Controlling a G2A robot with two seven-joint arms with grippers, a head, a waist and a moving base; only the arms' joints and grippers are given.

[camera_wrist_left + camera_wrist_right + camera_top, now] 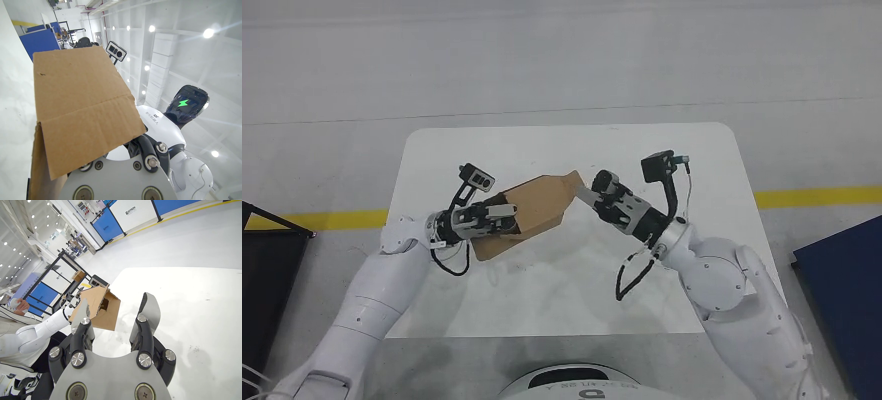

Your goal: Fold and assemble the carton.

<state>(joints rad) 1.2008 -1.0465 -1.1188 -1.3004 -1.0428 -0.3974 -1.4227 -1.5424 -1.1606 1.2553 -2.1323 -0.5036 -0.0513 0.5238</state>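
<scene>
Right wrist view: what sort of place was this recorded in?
Most likely a large industrial hall or robotics test floor: blue partition panels on black stands, a yellow floor line, and rows of ceiling lights high overhead.

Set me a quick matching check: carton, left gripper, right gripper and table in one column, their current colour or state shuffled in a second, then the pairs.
Column one:
1. carton
2. left gripper
3. right gripper
4. table

Column two:
A. open, fingers spread apart
B. white, beneath both arms
C. brown, one end not closed
D. shut on one end of the carton

Pairs: 1-C, 2-D, 3-A, 4-B.
</scene>
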